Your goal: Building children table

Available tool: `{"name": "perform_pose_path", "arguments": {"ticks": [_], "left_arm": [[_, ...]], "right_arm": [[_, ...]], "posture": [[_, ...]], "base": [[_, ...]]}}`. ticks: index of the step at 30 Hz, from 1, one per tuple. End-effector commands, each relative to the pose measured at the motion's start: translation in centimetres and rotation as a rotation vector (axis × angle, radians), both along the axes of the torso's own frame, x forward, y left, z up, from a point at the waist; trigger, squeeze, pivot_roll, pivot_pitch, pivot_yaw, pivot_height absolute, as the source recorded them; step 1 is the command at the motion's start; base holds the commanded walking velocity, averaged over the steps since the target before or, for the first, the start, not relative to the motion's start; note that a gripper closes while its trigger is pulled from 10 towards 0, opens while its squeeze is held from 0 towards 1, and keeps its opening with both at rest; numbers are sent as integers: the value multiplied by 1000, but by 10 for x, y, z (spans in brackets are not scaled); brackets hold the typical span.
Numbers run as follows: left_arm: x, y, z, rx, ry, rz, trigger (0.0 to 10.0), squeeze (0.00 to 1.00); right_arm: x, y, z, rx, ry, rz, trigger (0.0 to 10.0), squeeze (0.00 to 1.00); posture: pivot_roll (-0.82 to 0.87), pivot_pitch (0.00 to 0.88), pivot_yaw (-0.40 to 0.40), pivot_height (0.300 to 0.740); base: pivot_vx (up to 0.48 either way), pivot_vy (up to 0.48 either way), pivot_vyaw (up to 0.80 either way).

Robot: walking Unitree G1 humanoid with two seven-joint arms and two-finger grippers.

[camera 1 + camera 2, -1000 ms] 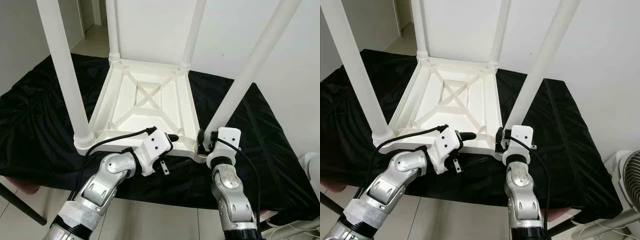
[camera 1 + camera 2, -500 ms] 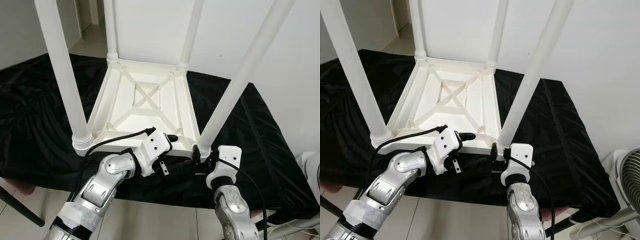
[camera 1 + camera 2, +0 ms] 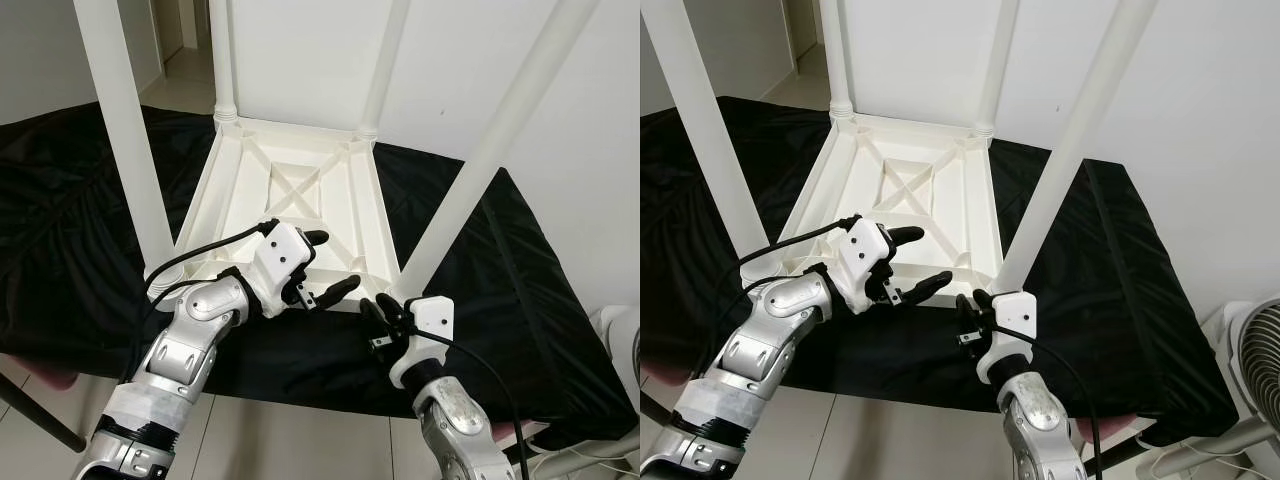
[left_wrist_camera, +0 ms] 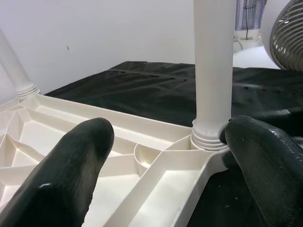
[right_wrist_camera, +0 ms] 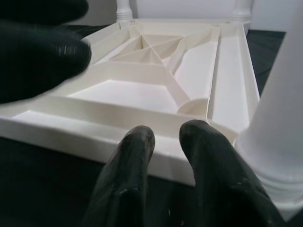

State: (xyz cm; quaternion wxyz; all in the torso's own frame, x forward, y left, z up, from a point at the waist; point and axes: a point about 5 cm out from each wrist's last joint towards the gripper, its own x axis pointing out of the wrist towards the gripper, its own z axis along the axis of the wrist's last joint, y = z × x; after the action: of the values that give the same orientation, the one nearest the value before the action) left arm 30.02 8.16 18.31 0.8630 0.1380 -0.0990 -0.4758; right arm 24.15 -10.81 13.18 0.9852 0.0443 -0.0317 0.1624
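Lying upside down on the black-draped surface (image 3: 520, 260): white children's table (image 3: 290, 200), all four legs standing up from its corners. Near right leg (image 3: 490, 170) seated in its socket; right pincer (image 3: 378, 318), pressed against that leg's base a second ago, now drawn back off the corner toward the robot, fingers close together, holding nothing. Left pincer (image 3: 322, 268) lifted from below the near rim to just over it, fingers spread wide, empty. Probably means leg fitting is done and a grip on the frame for turning it over comes next. Left wrist view adds a fan (image 4: 286, 28) beyond the leg's ringed collar; right wrist view shows the ribbed underside up close.
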Motion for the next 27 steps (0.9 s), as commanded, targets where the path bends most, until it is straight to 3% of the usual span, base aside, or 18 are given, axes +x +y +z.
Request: {"name": "perform_pose_path", "arguments": {"ticks": [1,7,15,17,22,27], "left_arm": [[9,5,-2,-26,2,174,10000,0],[14,8,-8,-16,31,230,10000,0],[23,19,-29,121,127,337,10000,0],[23,20,-37,176,140,350,10000,0],[25,21,-42,201,170,366,10000,0],[28,22,-41,252,142,385,10000,0]], "right_arm": [[4,-1,-3,-5,8,-9,10000,0],[18,3,0,24,-3,-10,10000,0],[23,-5,1,16,-16,-32,10000,0],[24,-15,1,22,-18,-83,10000,0],[25,-35,-2,20,-17,-183,10000,0],[26,-51,-3,2,-23,-283,10000,0]], "posture": [[-50,0,-114,740],[-46,0,-109,740],[-41,0,-117,740],[-48,0,-116,740],[-57,0,-111,740],[-66,0,-103,740]], "base": [[0,0,0],[0,0,0],[0,0,0],[0,0,0],[0,0,0],[0,0,0]]}}
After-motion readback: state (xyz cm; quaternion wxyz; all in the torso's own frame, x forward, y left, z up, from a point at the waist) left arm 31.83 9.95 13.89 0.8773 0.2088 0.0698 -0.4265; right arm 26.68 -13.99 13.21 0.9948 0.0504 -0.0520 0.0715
